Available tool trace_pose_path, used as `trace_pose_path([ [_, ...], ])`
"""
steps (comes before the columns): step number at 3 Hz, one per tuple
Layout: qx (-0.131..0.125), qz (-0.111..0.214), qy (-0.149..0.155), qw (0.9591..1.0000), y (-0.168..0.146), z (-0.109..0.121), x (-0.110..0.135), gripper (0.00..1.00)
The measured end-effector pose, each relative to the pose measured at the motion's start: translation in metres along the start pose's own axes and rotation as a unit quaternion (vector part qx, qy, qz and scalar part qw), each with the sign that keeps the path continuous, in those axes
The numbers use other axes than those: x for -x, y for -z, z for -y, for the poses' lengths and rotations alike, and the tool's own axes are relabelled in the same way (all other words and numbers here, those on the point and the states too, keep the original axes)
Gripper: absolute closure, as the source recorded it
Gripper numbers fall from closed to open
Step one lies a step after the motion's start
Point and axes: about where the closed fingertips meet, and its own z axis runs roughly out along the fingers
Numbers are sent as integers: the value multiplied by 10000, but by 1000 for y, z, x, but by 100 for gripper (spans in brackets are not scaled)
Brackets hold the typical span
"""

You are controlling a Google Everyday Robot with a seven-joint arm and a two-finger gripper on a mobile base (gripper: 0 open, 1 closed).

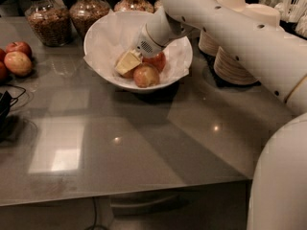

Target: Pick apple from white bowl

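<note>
The apple [146,75] is sitting at the front of the white bowl [103,35], touching a redder apple [157,60]. A third apple [124,74] is peeking from under the gripper [127,61], which is reaching into the bowl just left of the apple; I cannot tell whether it is parted or closed. Four more apples [18,63] are lying at the left of the table [144,143].

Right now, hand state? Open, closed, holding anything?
The hand: down in the white bowl among the apples; whether it is open or closed cannot be told, nor can any hold.

Arm [230,30] outstretched leftward, gripper [126,63] low, upper centre
</note>
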Motion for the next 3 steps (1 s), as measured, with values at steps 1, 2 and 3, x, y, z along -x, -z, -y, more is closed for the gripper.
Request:
trace_pose_path([
  [1, 8, 3, 5, 10000, 0, 0, 0, 100],
  [2, 54, 194, 112, 9997, 11, 1, 8, 100],
  [3, -27, 436, 303, 9986, 34, 2, 21, 100],
])
